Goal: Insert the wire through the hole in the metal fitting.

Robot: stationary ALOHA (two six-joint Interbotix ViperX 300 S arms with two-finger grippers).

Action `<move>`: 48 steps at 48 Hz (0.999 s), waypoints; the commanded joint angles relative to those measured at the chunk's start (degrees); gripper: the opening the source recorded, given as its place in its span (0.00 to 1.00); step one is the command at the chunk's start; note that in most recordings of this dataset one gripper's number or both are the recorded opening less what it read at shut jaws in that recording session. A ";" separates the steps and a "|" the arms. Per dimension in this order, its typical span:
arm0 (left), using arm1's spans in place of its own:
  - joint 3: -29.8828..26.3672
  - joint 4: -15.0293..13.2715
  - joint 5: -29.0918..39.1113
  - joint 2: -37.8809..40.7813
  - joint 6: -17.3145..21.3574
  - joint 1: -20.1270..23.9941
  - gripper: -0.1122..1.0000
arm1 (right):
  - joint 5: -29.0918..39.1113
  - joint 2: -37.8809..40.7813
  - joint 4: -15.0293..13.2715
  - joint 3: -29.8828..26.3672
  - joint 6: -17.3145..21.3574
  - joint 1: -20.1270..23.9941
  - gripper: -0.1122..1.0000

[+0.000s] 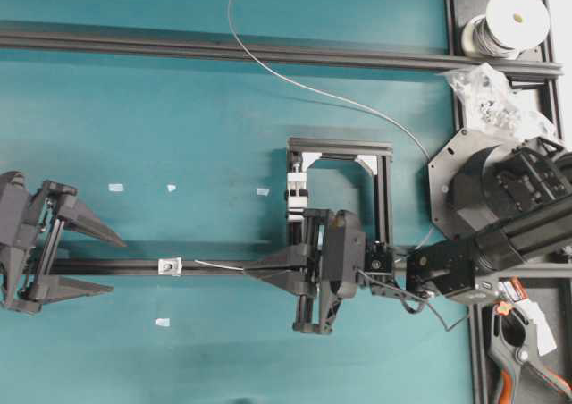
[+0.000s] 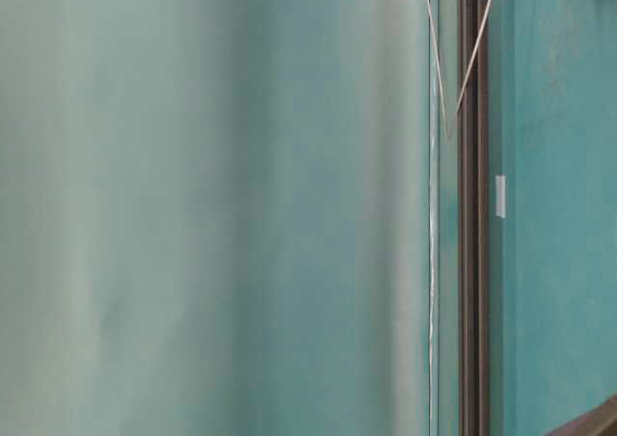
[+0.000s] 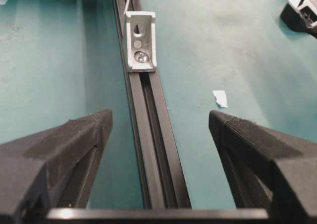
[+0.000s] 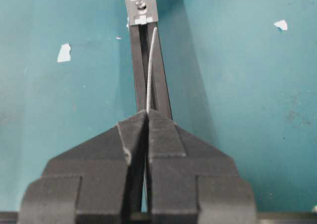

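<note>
The small silver metal fitting (image 1: 168,266) sits on the black rail (image 1: 107,267); it also shows in the left wrist view (image 3: 140,41) and the right wrist view (image 4: 141,6). Its dark hole (image 3: 138,30) faces along the rail. My right gripper (image 1: 250,269) is shut on the thin wire (image 1: 219,265), whose free end sticks out toward the fitting and stops short of it (image 4: 151,65). The wire loops back over the table to the white-cored spool (image 1: 505,24). My left gripper (image 1: 112,263) is open and empty, straddling the rail left of the fitting.
A black square frame with a white-and-silver clamp block (image 1: 298,189) stands behind my right gripper. Small white tape scraps (image 1: 115,188) lie on the teal mat. A plastic bag of parts (image 1: 487,96) and an orange-handled clamp (image 1: 523,368) lie at the right.
</note>
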 commanded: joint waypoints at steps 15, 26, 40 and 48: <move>-0.44 -0.09 -0.62 -0.97 0.00 -0.18 0.86 | -0.26 0.09 -0.18 -1.58 -0.18 -0.35 0.10; -0.70 0.00 -0.62 -0.79 0.00 -0.18 0.86 | -0.26 0.88 -0.35 -2.37 -0.35 -1.14 0.10; -0.79 0.00 -0.62 -0.70 0.00 -0.26 0.86 | -0.26 0.97 -0.88 -2.72 -0.35 -1.76 0.10; -0.79 0.00 -0.62 -0.62 0.00 -0.18 0.86 | -0.26 1.49 -1.85 -3.25 -0.35 -2.20 0.10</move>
